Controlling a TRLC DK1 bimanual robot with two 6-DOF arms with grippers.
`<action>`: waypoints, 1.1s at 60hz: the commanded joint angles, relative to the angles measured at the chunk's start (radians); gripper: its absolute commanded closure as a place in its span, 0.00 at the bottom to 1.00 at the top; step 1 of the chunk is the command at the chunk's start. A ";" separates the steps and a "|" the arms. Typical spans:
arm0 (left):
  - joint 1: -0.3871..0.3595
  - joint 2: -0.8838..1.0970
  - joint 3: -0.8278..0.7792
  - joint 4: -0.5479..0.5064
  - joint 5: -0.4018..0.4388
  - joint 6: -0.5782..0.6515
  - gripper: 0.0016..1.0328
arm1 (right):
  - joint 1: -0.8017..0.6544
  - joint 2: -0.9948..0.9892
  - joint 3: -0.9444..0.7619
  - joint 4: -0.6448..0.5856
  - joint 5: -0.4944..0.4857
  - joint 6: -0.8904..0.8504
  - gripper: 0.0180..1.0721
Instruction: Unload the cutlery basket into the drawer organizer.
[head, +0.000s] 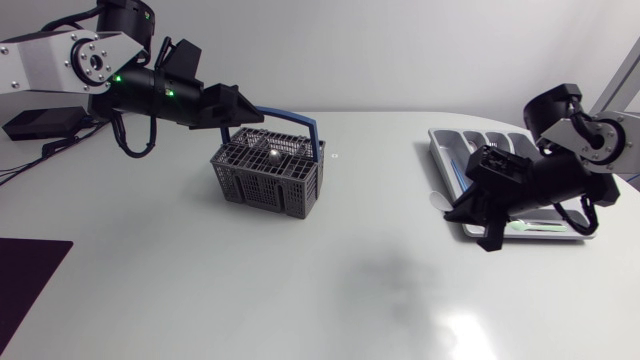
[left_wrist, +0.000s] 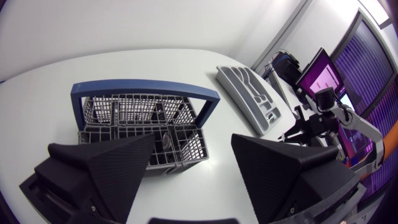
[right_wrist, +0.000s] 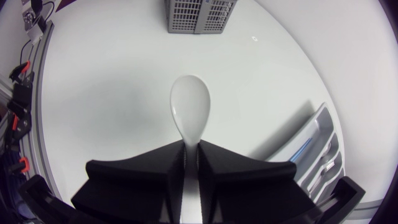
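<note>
White spoon (right_wrist: 191, 109) pinched by handle in right gripper (right_wrist: 191, 152), bowl poking out ahead of fingertips, over bare table (head: 300, 290) just beside drawer organizer (head: 440, 145) (grey tray near table's right edge, blue piece (right_wrist: 300, 151) lying in one compartment). Grey cutlery basket (head: 268, 178) with blue handle stands toward far edge, left of middle; shiny metal piece (head: 268, 154) inside. Left gripper (left_wrist: 193, 142) hangs just above basket, fingers spread wide, gripping nothing.
</note>
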 joint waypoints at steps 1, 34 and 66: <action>-0.005 0.025 -0.025 0.005 0.002 0.064 0.17 | -0.081 0.037 0.015 -0.034 -0.011 -0.141 0.95; -0.077 0.074 -0.100 0.129 -0.142 0.175 0.17 | -0.406 0.353 0.179 -0.023 0.113 -0.592 0.94; -0.091 0.094 -0.115 0.185 -0.191 0.195 0.17 | -0.470 0.506 0.268 0.123 0.289 -0.670 0.58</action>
